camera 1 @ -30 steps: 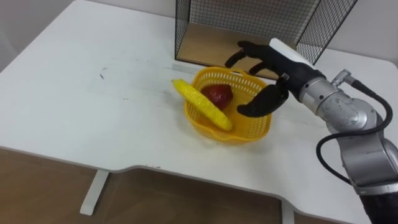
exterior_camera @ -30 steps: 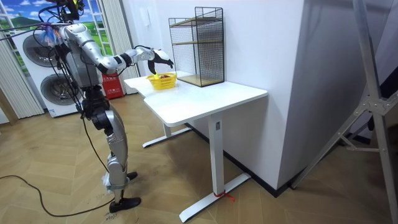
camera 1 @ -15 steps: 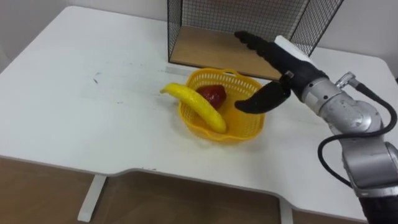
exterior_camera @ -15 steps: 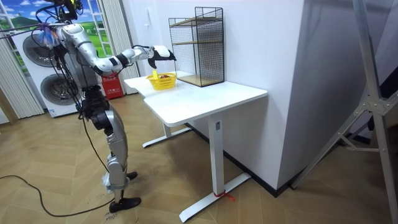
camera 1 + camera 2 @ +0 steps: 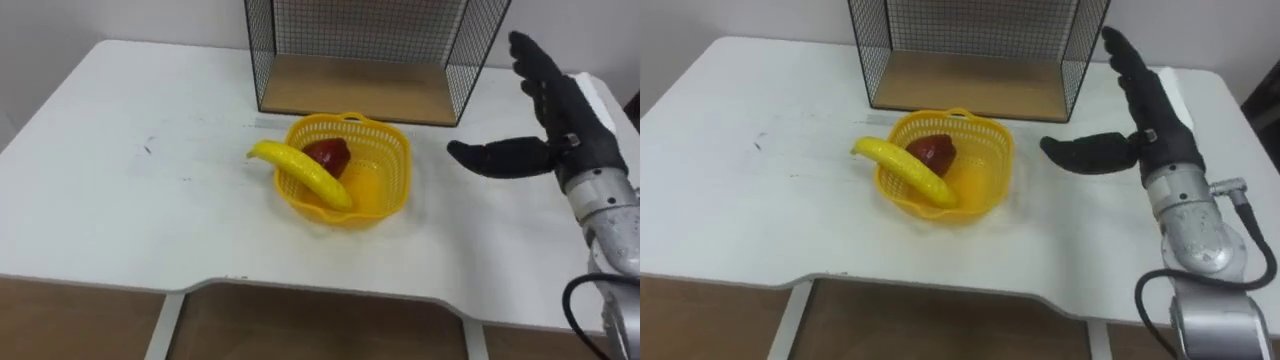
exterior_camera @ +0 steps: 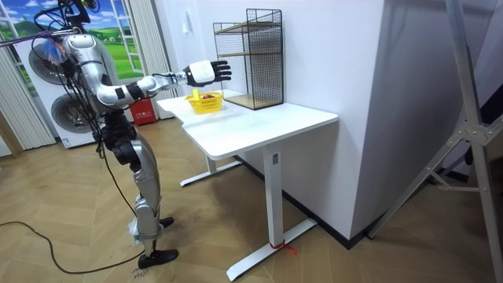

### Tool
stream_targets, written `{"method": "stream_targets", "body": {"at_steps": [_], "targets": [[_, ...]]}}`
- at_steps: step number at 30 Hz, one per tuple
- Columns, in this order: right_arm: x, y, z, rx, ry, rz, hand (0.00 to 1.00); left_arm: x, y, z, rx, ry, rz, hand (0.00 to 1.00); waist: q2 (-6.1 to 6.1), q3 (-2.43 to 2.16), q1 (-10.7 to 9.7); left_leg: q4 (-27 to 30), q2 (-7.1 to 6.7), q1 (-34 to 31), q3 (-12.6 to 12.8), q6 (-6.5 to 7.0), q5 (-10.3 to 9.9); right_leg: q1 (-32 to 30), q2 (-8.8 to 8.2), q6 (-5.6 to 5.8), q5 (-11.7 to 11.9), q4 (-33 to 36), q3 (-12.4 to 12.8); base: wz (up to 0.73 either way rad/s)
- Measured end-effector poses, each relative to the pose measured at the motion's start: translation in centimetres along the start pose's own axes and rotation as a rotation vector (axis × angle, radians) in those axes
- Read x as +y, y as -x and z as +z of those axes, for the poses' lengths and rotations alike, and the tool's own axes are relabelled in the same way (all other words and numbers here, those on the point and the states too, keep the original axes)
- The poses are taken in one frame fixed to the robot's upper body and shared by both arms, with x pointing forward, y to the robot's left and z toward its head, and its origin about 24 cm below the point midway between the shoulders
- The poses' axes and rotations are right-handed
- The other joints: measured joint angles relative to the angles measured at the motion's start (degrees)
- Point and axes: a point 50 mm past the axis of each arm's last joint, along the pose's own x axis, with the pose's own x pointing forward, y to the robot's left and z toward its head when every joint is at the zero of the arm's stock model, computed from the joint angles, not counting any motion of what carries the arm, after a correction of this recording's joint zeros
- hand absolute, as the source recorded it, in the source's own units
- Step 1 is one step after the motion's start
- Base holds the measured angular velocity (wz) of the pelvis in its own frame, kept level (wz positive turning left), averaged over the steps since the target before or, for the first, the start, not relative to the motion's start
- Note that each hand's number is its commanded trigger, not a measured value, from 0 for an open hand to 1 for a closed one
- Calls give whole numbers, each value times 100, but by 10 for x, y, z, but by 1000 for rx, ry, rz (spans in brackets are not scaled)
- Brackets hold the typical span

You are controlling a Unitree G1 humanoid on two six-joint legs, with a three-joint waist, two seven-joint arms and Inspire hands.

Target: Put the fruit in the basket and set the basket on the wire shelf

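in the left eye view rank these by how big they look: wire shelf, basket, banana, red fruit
1. wire shelf, largest even though the top edge of the view cuts it off
2. basket
3. banana
4. red fruit, partly hidden behind the banana
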Motion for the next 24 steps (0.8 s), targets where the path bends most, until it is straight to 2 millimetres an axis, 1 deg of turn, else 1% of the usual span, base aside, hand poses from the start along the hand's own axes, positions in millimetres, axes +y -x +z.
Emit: {"method": "stream_targets", "body": {"at_steps": [1, 2, 4, 5, 6, 7, 8, 9, 10, 11, 12, 13, 15, 16, 17, 18, 19, 20, 22, 23, 24], "targets": [[-3, 1, -1, 6, -3, -24, 0, 2, 0, 4, -16, 28, 19, 0, 14, -10, 5, -1, 1, 7, 3, 0, 0, 4, 1, 0, -4, 0, -2, -4], [-8, 3, -4, 14, -13, -73, 0, 7, 0, 13, -51, 93, 62, 0, -23, 2, 8, -10, 1, 18, 13, -1, 1, 7, -1, 2, -9, 3, 1, -5], [-13, 5, -6, 21, -33, -128, 0, 13, 2, 25, -106, 164, 123, 0, -33, 0, 14, -28, -2, 32, 36, 1, 2, 3, -3, 4, -10, -5, 18, -2], [-16, 9, -10, 33, -54, -157, 0, 18, 4, 36, -148, 204, 170, 0, -69, 2, 16, -39, -5, 40, 36, 1, 1, 5, -3, 6, -8, -29, 14, 0], [-16, 13, -14, 52, -85, -177, 0, 22, 7, 45, -191, 245, 219, 0, -79, -3, 43, -56, -5, 46, 34, 2, 1, 12, 9, 12, 3, -74, 17, 0], [-16, 15, -16, 62, -99, -185, 0, 24, 9, 49, -210, 271, 243, 0, -80, -5, 45, -62, -6, 44, 29, 1, 1, 14, 11, 11, 3, -79, 18, 0], [-16, 19, -20, 80, -118, -203, 0, 28, 12, 59, -247, 317, 291, 0, -83, -10, 51, -61, -7, 39, 18, 1, 0, 14, 14, 11, 4, -88, 21, 4], [-18, 22, -24, 95, -119, -228, 0, 33, 17, 70, -292, 368, 338, 0, -78, -8, 59, -47, -7, 34, 8, -1, -1, 12, 15, 11, 4, -93, 21, 4], [-19, 23, -25, 101, -120, -240, 0, 35, 19, 76, -316, 389, 363, 0, -66, -8, 67, -47, -8, 30, 5, -1, -1, 7, 16, 11, 4, -89, 23, 3], [-19, 26, -28, 111, -125, -259, 0, 41, 25, 89, -365, 432, 411, 0, -50, -18, 73, -50, -8, 11, -2, -4, -3, -19, 16, 11, 4, -74, 20, 0], [-20, 30, -31, 126, -121, -277, 0, 45, 32, 100, -419, 469, 456, 0, 3, -24, 129, -76, -7, 6, -1, -6, -4, -55, 16, 11, 4, -69, 19, -8], [-21, 32, -33, 135, -117, -286, 0, 47, 36, 106, -444, 488, 476, 0, 28, -40, 166, -102, -6, 4, 4, -6, -4, -69, 15, 9, 7, -70, 28, -9], [-23, 40, -40, 169, -104, -318, 0, 61, 54, 124, -542, 574, 578, 0, 101, -62, 220, -163, -15, 35, 5, -6, -3, -77, 8, 9, 7, -56, 46, -6], [-23, 42, -42, 177, -99, -322, 0, 65, 60, 128, -568, 594, 604, 0, 120, -59, 224, -173, -14, 59, 15, -7, -2, -84, 9, 10, 7, -52, 59, -10], [-25, 46, -45, 193, -92, -331, 0, 73, 72, 136, -627, 640, 655, 0, 146, -74, 229, -209, -14, 105, 29, -11, 1, -81, 11, 13, 5, -51, 85, -11], [-26, 50, -47, 204, -87, -342, 0, 80, 85, 145, -691, 691, 692, 0, 166, -88, 306, -225, -14, 123, 46, -14, 3, -67, 15, 15, 3, -52, 106, -13], [-28, 51, -48, 209, -84, -351, 0, 82, 92, 149, -726, 714, 703, 0, 162, -85, 322, -240, -14, 153, 56, -16, 4, -61, 18, 15, 3, -54, 147, -11], [-29, 53, -49, 215, -84, -367, 0, 86, 105, 157, -795, 746, 725, 0, 167, -66, 371, -259, -16, 194, 67, -17, 3, -12, 19, 16, 2, -71, 157, -5], [-30, 54, -50, 215, -86, -382, 0, 91, 133, 173, -939, 777, 761, 0, 156, -48, 355, -229, -21, 194, 62, -17, -5, 12, 18, 22, -2, -77, 142, 2], [-30, 54, -49, 213, -87, -382, 0, 90, 140, 176, -975, 784, 765, 0, 149, -38, 355, -217, -21, 186, 58, -15, -7, 5, 19, 22, -2, -79, 142, 0], [-29, 53, -47, 206, -89, -382, 0, 90, 152, 182, -1039, 803, 763, 0, 140, -22, 356, -209, -26, 179, 46, -13, -8, 4, 16, 22, -2, -79, 147, 0]]}}
